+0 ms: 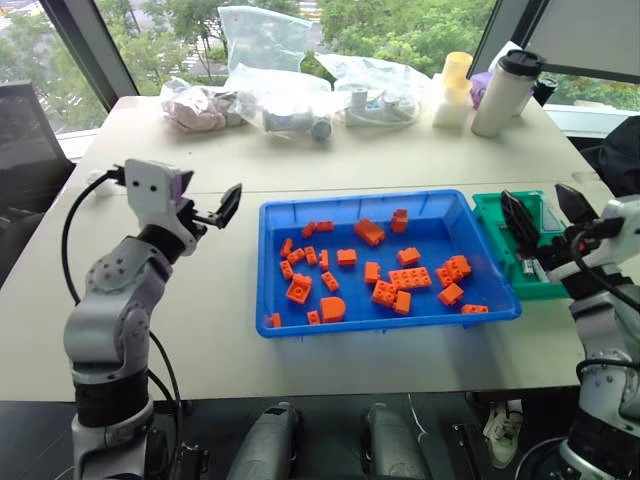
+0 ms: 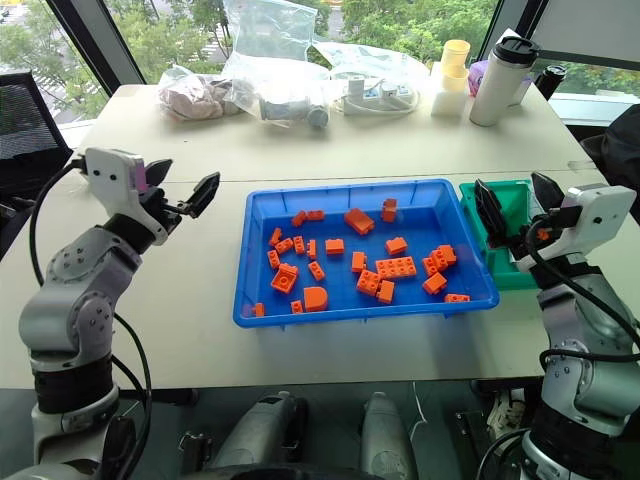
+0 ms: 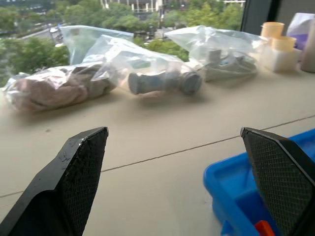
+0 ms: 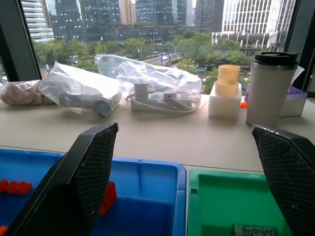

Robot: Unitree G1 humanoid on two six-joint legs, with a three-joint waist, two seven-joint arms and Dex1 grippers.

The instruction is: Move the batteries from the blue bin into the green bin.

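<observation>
The blue bin [image 1: 268, 262] lies in the middle of the table with several orange bricks [image 1: 400, 280] scattered in it. The green bin [image 1: 494, 215] stands against its right side. I make out a battery in the green bin, and the arm covers much of the green bin's inside. My right gripper [image 1: 545, 215] hovers over the green bin, open and empty, pointing toward the window. My left gripper [image 1: 208, 198] is raised left of the blue bin, open with nothing between its fingers [image 3: 74, 182]. The right wrist view shows the green bin [image 4: 221, 196] beside the blue bin [image 4: 142, 177].
Clear plastic bags [image 1: 290, 100] of odds and ends lie along the table's far edge. A white travel mug [image 1: 505, 90] with a black lid and stacked yellow cups [image 1: 455, 85] stand at the back right. Bare tabletop [image 1: 220, 300] lies left of the blue bin.
</observation>
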